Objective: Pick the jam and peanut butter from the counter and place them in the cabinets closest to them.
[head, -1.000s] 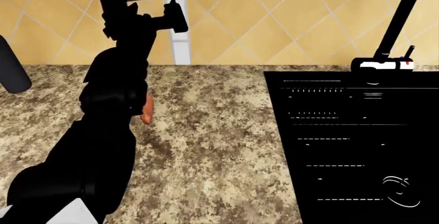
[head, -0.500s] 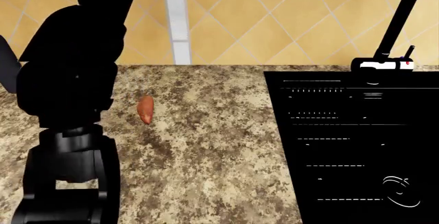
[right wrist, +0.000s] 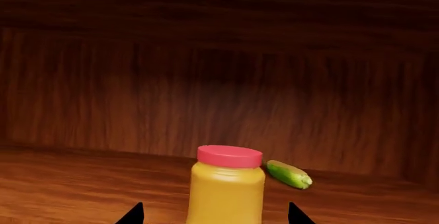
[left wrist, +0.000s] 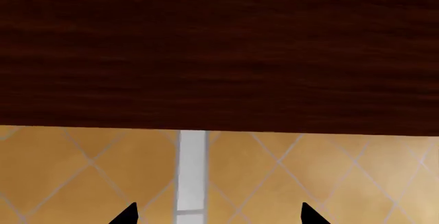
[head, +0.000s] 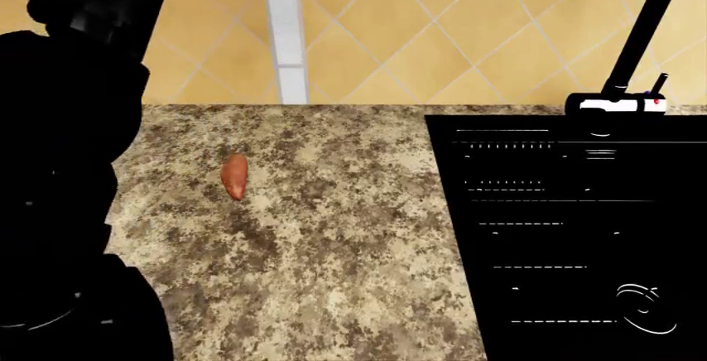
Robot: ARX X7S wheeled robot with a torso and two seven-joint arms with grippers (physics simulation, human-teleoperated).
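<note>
in the head view the left arm (head: 61,162) now fills the whole left edge as a black mass, nearer and larger than half a second ago, when the wall and counter showed to its left; a second ago it was a thinner shape reaching up the middle left. the counter (head: 320,237) spreads across the centre, with an orange-brown vegetable (head: 234,176) lying where it did before, now clear of the arm. the black sink (head: 564,237) takes the right side, the faucet (head: 635,55) at upper right.

in the left wrist view the left gripper (left wrist: 218,215) shows two tips at the bottom edge, well apart, with nothing between them; dark wood fills the upper half, tiled wall below.

in the right wrist view the peanut butter (right wrist: 227,185) stands upright on a wooden cabinet shelf (right wrist: 75,183), at bottom centre between the spread tips of the right gripper (right wrist: 214,215), apart from both. a green and yellow vegetable (right wrist: 289,174) lies just right of its lid. the jam is not in view.
</note>
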